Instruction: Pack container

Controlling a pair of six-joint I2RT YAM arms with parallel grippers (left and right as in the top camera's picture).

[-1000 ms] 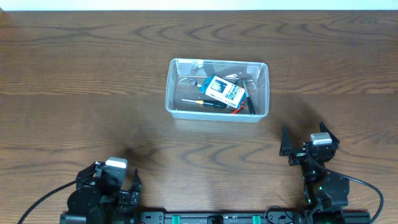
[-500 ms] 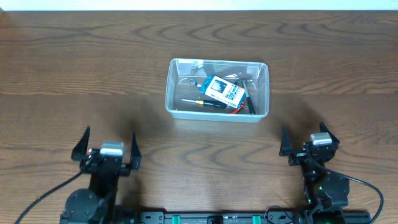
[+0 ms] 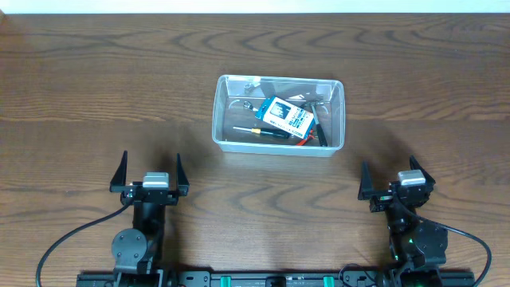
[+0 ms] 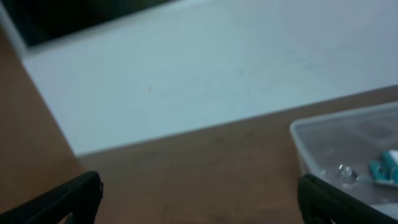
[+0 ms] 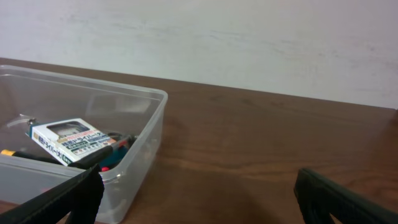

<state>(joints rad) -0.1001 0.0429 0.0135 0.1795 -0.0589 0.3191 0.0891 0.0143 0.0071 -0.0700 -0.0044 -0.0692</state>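
Note:
The clear plastic container point(image 3: 223, 112) sits at the table's middle. It holds a small blue-and-white box point(image 3: 287, 115), a black-handled screwdriver point(image 3: 261, 131) and other small tools. It also shows in the right wrist view point(image 5: 140, 146) and at the right edge of the left wrist view point(image 4: 311, 140). My left gripper point(image 3: 150, 171) is open and empty near the front left, well short of the container. My right gripper point(image 3: 392, 177) is open and empty at the front right.
The wooden table point(image 3: 96, 88) stretches bare around the container. A pale wall point(image 5: 249, 43) rises behind the table's far edge.
My left arm has risen from a folded pose and swung its open gripper forward toward the table's middle. The right arm and container have not moved.

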